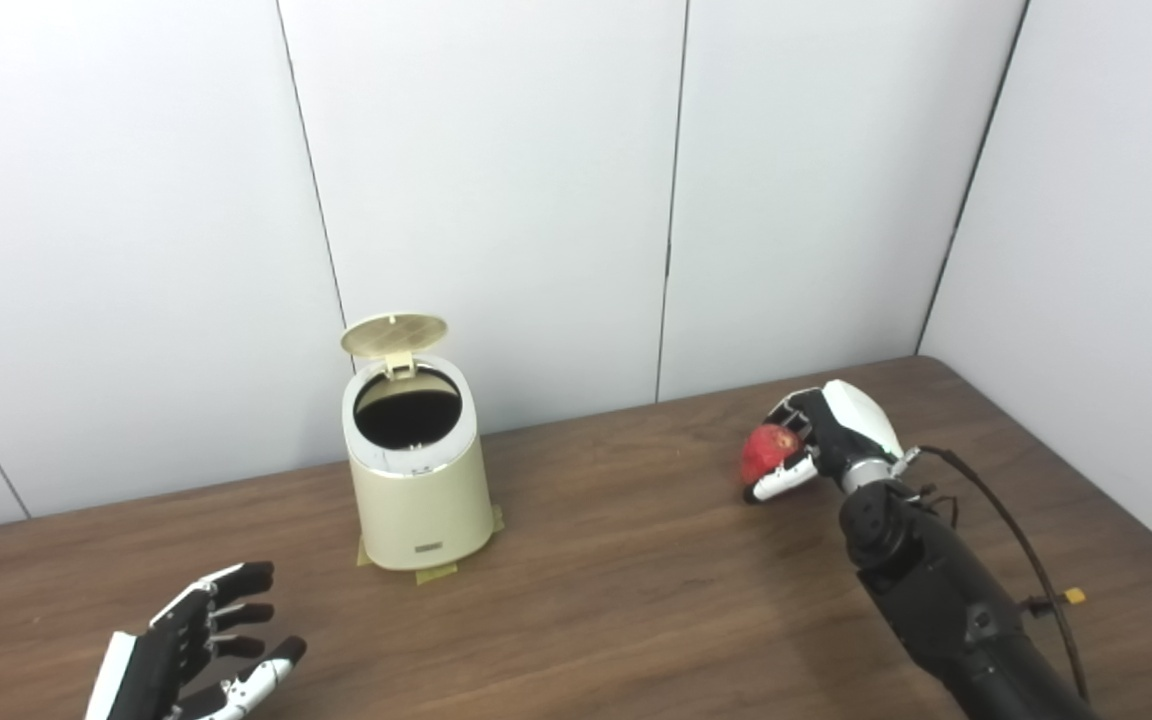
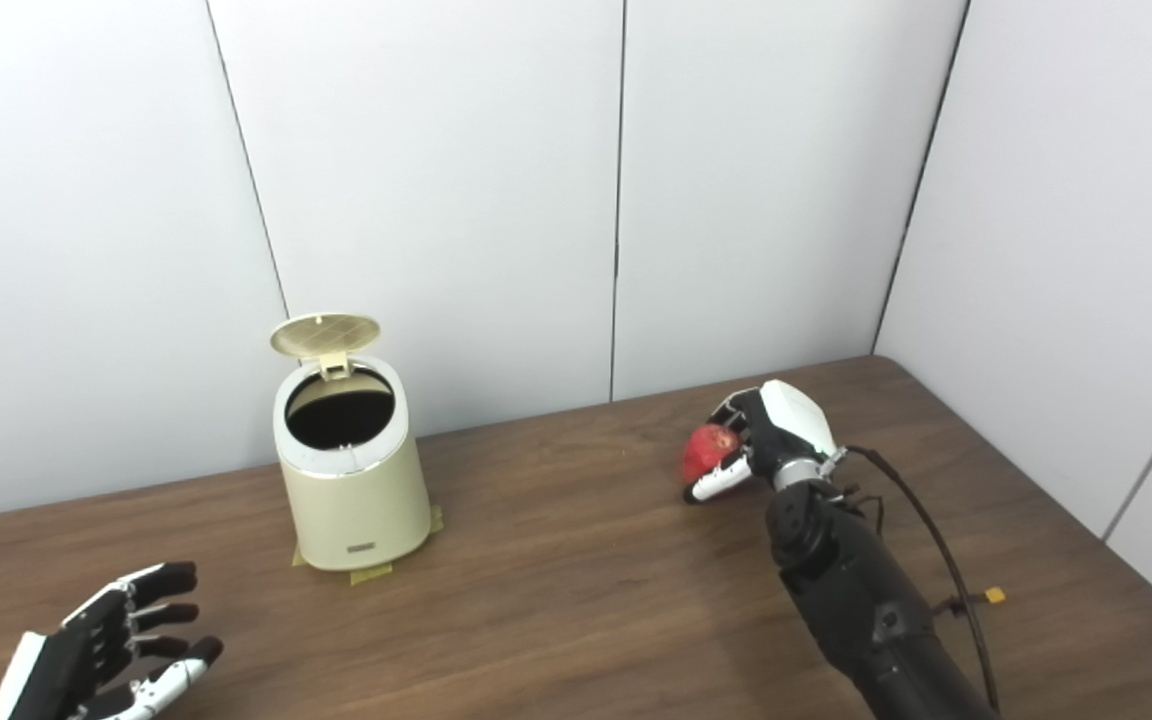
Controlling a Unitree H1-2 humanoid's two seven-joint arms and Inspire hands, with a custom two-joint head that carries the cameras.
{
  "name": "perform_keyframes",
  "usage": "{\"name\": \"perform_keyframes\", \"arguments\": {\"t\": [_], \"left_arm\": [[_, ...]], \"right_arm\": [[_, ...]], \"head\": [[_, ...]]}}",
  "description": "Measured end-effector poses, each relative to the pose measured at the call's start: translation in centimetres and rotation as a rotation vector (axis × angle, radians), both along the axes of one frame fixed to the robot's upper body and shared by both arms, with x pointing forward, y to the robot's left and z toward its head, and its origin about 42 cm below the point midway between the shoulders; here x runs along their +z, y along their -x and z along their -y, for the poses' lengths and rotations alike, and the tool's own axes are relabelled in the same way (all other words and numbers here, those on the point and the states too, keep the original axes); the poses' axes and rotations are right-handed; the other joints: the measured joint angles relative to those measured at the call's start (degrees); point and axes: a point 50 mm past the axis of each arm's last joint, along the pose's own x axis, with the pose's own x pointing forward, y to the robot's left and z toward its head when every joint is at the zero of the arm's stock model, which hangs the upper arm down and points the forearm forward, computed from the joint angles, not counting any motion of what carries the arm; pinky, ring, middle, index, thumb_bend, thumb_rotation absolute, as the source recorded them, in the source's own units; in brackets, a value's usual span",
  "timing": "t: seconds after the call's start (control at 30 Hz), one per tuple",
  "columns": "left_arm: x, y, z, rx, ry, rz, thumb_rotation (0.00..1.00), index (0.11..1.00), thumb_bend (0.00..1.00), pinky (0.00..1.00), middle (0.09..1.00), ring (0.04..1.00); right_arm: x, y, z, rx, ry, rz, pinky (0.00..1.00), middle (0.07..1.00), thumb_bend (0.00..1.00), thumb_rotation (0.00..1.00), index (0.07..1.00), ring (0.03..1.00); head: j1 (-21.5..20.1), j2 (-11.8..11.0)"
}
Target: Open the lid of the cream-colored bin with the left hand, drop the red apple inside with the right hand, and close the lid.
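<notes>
The cream-colored bin (image 1: 422, 500) stands on the wooden table, left of centre, near the wall. Its round lid (image 1: 394, 335) is tipped up at the back, and the dark opening (image 1: 407, 410) shows. My right hand (image 1: 816, 440) is over the table's right side with its fingers closed on the red apple (image 1: 768, 452). The apple is well to the right of the bin, close to the tabletop. My left hand (image 1: 198, 650) is at the lower left, in front of the bin and apart from it, fingers spread and holding nothing.
Pieces of tape (image 1: 436, 574) stick out from under the bin's base. White wall panels (image 1: 496, 200) close off the table at the back and right. A cable (image 1: 1006, 520) runs along my right forearm.
</notes>
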Motion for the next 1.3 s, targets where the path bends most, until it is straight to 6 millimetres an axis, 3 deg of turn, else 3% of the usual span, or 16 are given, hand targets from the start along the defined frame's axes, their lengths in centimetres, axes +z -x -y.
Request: {"name": "perform_keyframes", "arguments": {"t": [0.1,0.2,0.4,0.53,0.67,0.73,0.97,1.3], "left_arm": [[0.0,0.0,0.1,0.002,0.002,-0.002,0.05,0.780,0.58,0.64,0.803,0.745],[-0.3,-0.1,0.4,0.007,0.011,-0.009,0.07,0.813,0.59,0.66,0.827,0.766],[-1.7,-0.2,1.0,0.021,0.021,-0.048,0.12,0.837,0.60,0.68,0.835,0.776],[-1.9,-0.4,1.6,0.021,0.017,-0.035,0.14,0.851,0.61,0.69,0.843,0.782],[-2.0,-0.7,2.2,0.020,0.021,-0.028,0.14,0.852,0.62,0.66,0.844,0.777],[-2.1,-0.8,2.6,0.023,0.025,-0.025,0.14,0.850,0.62,0.66,0.846,0.780],[-2.4,-1.0,3.9,0.025,0.045,-0.022,0.15,0.849,0.61,0.69,0.845,0.796],[-2.3,-1.1,4.9,0.021,0.028,-0.010,0.21,0.852,0.63,0.70,0.855,0.792]], "right_arm": [[1.0,0.0,-0.4,0.033,-0.014,0.057,0.40,0.508,0.52,0.00,0.483,0.427],[3.8,-0.1,-1.9,0.109,-0.024,0.162,0.39,0.499,0.52,0.00,0.488,0.431],[9.7,-1.0,-6.2,0.247,-0.038,0.289,0.42,0.496,0.52,0.00,0.477,0.445],[12.2,-1.4,-9.7,0.334,-0.054,0.336,0.39,0.491,0.52,0.00,0.479,0.442],[13.2,-1.8,-12.2,0.402,-0.070,0.367,0.42,0.487,0.52,0.00,0.481,0.439],[13.8,-2.0,-13.5,0.424,-0.104,0.383,0.34,0.488,0.52,0.00,0.501,0.408],[15.1,-2.6,-17.2,0.489,-0.157,0.393,0.31,0.501,0.52,0.00,0.505,0.394],[13.0,-3.1,-21.2,0.566,-0.232,0.319,0.29,0.490,0.51,0.00,0.532,0.379]], "head": [[0.5,-0.4],[1.8,-0.7],[6.8,-1.6],[9.5,-2.2],[12.4,-2.7],[13.4,-2.8],[16.2,-2.9],[17.3,-2.7]]}}
